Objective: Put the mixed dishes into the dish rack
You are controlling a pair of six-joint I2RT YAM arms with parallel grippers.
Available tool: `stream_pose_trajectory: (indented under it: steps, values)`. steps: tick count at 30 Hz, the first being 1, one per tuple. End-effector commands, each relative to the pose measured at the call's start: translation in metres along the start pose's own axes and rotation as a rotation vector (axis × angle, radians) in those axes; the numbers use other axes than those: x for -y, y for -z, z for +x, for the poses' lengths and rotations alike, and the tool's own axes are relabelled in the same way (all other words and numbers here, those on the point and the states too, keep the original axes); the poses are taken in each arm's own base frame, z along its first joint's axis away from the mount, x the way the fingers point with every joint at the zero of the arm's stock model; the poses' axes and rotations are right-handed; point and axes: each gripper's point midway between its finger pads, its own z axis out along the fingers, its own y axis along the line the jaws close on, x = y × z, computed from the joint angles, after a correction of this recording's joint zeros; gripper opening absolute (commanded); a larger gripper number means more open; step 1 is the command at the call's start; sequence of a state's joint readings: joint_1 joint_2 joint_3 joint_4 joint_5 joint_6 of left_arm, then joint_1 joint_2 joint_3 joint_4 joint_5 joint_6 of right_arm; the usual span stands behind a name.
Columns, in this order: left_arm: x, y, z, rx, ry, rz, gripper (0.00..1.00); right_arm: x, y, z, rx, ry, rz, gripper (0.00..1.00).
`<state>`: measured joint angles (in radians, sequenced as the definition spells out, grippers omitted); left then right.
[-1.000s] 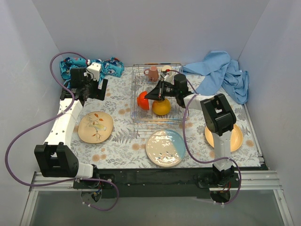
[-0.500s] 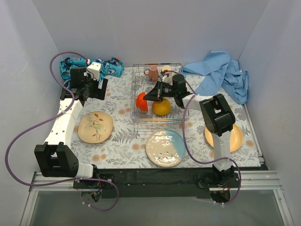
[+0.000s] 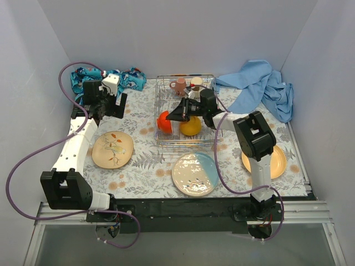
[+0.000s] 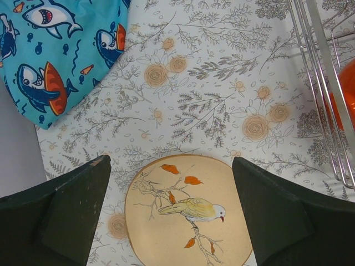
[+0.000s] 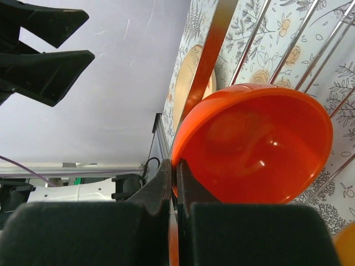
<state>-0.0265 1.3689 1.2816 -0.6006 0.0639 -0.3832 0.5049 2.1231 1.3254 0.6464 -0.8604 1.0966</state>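
The silver wire dish rack (image 3: 202, 138) stands mid-table. My right gripper (image 3: 173, 115) is shut on the rim of the red bowl (image 3: 164, 122), held on edge at the rack's left side; the wrist view shows the fingers (image 5: 166, 183) pinching the bowl (image 5: 260, 149). The orange bowl (image 3: 191, 127) sits in the rack beside it. The pinkish mug (image 3: 181, 86) and cream cup (image 3: 195, 82) are at the rack's far end. My left gripper (image 3: 111, 106) hangs open above the tan plate (image 3: 112, 148), which lies between its fingers (image 4: 72, 210) in the wrist view (image 4: 188, 221).
The cream-and-light-blue plate (image 3: 194, 173) lies near the front edge. The yellow-orange plate (image 3: 277, 162) lies at the right, partly behind my right arm. A blue patterned cloth (image 3: 89, 75) is at the back left, a plain light-blue cloth (image 3: 260, 83) at the back right.
My right gripper has moved slightly left with the red bowl inside the rack. The left arm has not moved.
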Motion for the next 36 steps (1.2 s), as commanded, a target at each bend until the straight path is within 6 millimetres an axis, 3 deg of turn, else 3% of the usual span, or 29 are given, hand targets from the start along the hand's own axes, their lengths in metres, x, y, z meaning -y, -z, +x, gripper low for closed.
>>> stream_pose_trajectory:
  steps: [1,5,6,8,12,14,16,17,28,36]
  values:
    - [0.001,0.013,-0.006,0.041,0.005,-0.004,0.92,-0.009,0.009,-0.008,0.042,0.040,-0.008,0.01]
    - [0.000,0.015,-0.008,0.048,0.005,-0.011,0.92,0.005,0.020,-0.013,0.057,0.046,0.040,0.01]
    - [0.000,0.016,-0.008,0.050,0.005,-0.013,0.92,0.009,0.023,-0.012,0.053,0.031,0.062,0.09]
    - [0.000,0.016,-0.007,0.051,0.005,-0.012,0.92,0.011,0.033,-0.020,0.064,0.064,0.085,0.12]
    - [0.002,0.015,-0.006,0.060,0.010,-0.009,0.92,0.022,0.055,-0.020,0.043,0.074,0.171,0.39]
    - [0.002,0.014,-0.006,0.073,0.014,-0.014,0.92,0.021,0.064,-0.023,0.038,0.088,0.186,0.44]
    - [0.002,0.012,-0.005,0.083,0.016,-0.013,0.93,0.029,0.072,-0.020,0.014,0.095,0.236,0.71]
    - [0.002,0.011,-0.004,0.084,0.018,-0.013,0.93,0.027,0.073,-0.024,0.017,0.116,0.253,0.97]
    - [0.008,0.013,0.004,0.099,0.043,-0.001,0.93,0.036,0.101,-0.048,-0.023,0.389,0.596,0.98]
    - [0.011,0.021,0.010,0.108,0.052,-0.003,0.94,0.019,0.099,-0.049,-0.045,0.456,0.564,0.98]
